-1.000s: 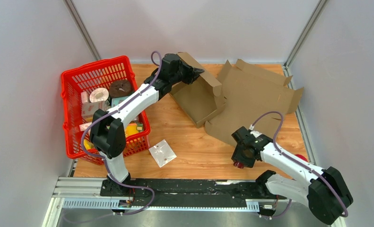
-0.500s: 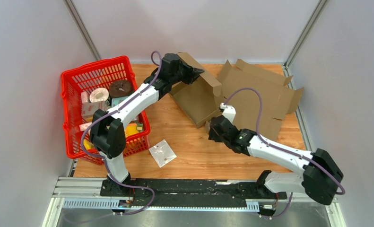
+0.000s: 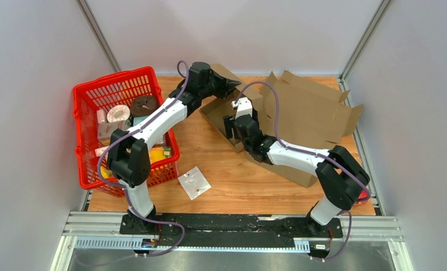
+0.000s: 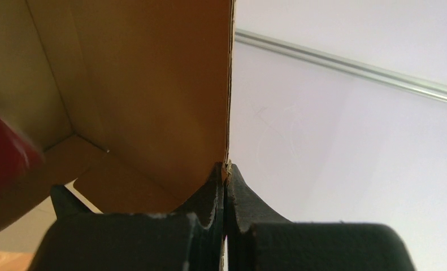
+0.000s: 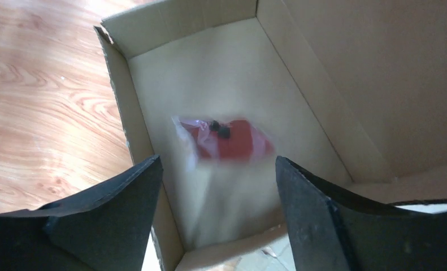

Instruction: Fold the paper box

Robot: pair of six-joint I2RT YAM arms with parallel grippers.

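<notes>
The paper box [image 3: 303, 110] sits at the far middle of the table [image 3: 232, 183], right of the red basket [image 3: 91, 93]; it is only partly folded, as far as I can judge. Its tray [image 5: 221, 73] is formed, with low walls standing on the sides that the right wrist view shows; the broad lid panel [image 3: 317, 121] and its flaps lie spread open to the right, not folded.

The left fingers [image 4: 209, 195] are pressed together on the top edge of one tall cardboard wall [image 4: 153, 84] at the tray's far side, holding it upright; the card runs straight into the seam between them.

The right fingers [image 5: 125, 197] stand wide apart and hold nothing; they hang above the tray's open mouth, looking down into it. Between them in that view a red thing in clear wrap [image 5: 232, 138] shows against the tray floor; it is blurred, so I cannot tell whether it rests there or is in the air.

A silver packet [image 3: 194, 182] lies on the table near the basket, well apart from the box.

Left to do, by my reading: bring the held wall and the remaining side flaps into place; swing the lid panel over the tray; tuck its flaps in so the box stays shut. I judge the task under halfway done.
</notes>
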